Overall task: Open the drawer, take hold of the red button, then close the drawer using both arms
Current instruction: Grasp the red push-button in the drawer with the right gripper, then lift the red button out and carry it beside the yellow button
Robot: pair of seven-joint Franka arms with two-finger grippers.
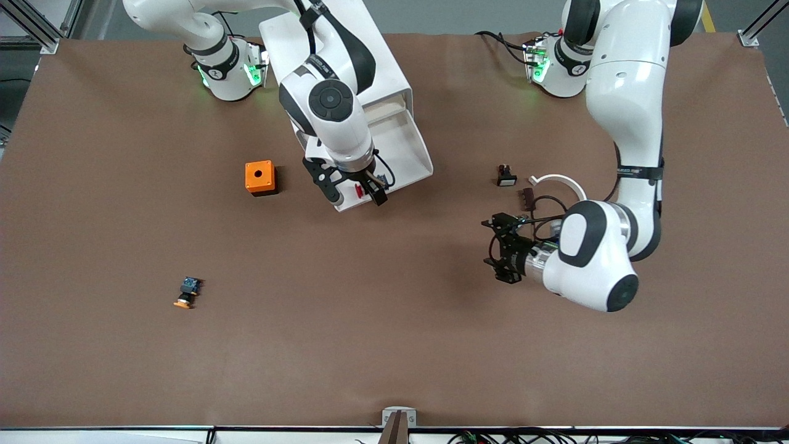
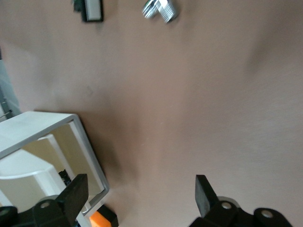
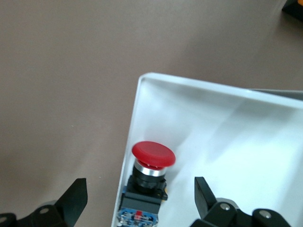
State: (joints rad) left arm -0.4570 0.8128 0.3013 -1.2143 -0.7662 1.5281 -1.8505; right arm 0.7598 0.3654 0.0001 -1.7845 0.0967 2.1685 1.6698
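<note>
The white cabinet (image 1: pixel 391 71) stands near the robots' bases, with one cream-white drawer (image 1: pixel 400 148) pulled out toward the front camera. The red-capped button (image 1: pixel 359 191) lies on its side in the drawer's front corner, against the side wall. In the right wrist view the button (image 3: pixel 153 156) shows its red cap, black body and blue rear part in the drawer (image 3: pixel 227 142). My right gripper (image 1: pixel 354 191) hangs open over it, a finger on each side, not touching; it also shows in its wrist view (image 3: pixel 139 196). My left gripper (image 1: pixel 502 246) moves open and empty over bare table (image 2: pixel 140 191).
An orange cube with a hole (image 1: pixel 260 177) sits beside the drawer toward the right arm's end. An orange-capped button (image 1: pixel 187 293) lies nearer the front camera. A small white-capped switch (image 1: pixel 506 176), a white ring clip (image 1: pixel 558 180) and a dark piece (image 1: pixel 527 196) lie by the left arm.
</note>
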